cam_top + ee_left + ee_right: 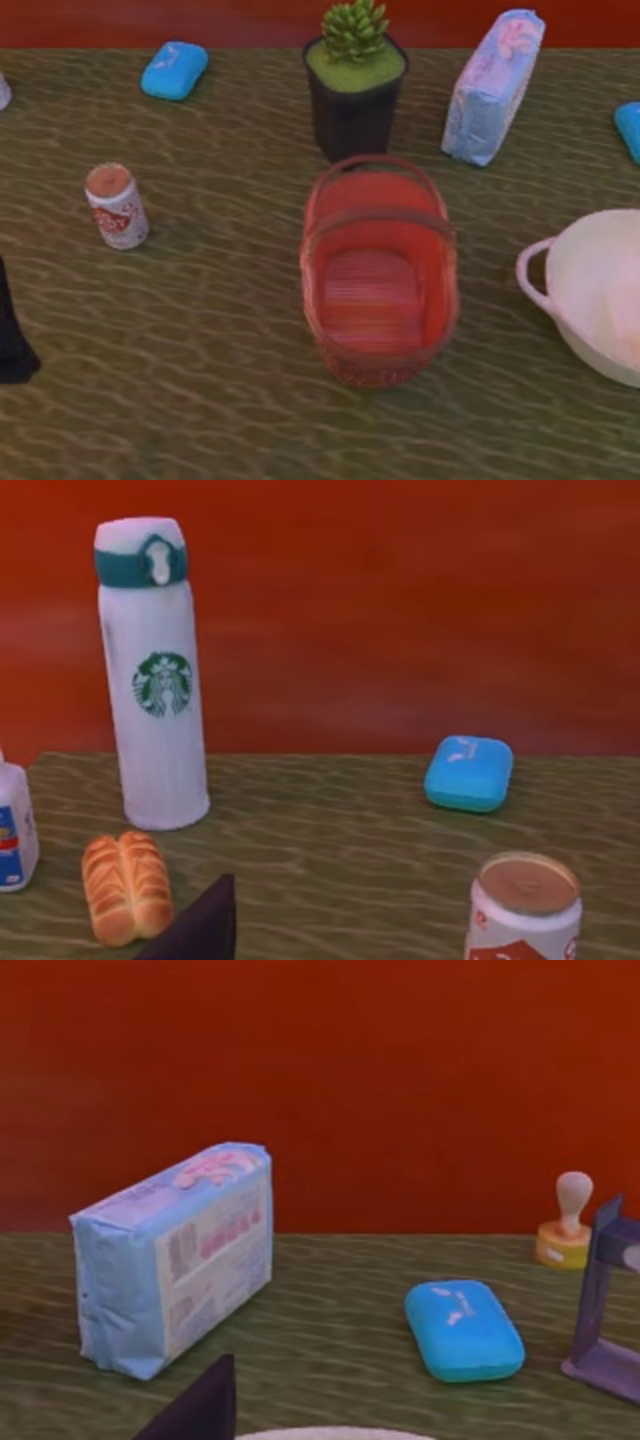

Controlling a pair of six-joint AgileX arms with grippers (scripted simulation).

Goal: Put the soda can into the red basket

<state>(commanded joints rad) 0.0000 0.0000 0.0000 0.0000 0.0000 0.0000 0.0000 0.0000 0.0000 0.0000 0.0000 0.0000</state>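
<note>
The soda can [117,207] stands upright on the left part of the table, silver-white with red lettering; in the left wrist view the soda can [523,910] is close, low and ahead. The red basket [378,270] sits at the table's centre with nothing in it, well to the right of the can. My left gripper [14,340] is at the left edge, nearer the front than the can and apart from it; one dark fingertip [205,920] shows, with a wide gap beside it. My right gripper is outside the top view; only its fingertip [205,1400] shows.
A potted succulent [354,85] stands just behind the basket. A blue soap [174,69], a tissue pack [493,85] and a white handled bowl [600,290] lie around. A tall thermos [153,670], a bread roll [125,885] and a stamp [567,1225] stand farther off.
</note>
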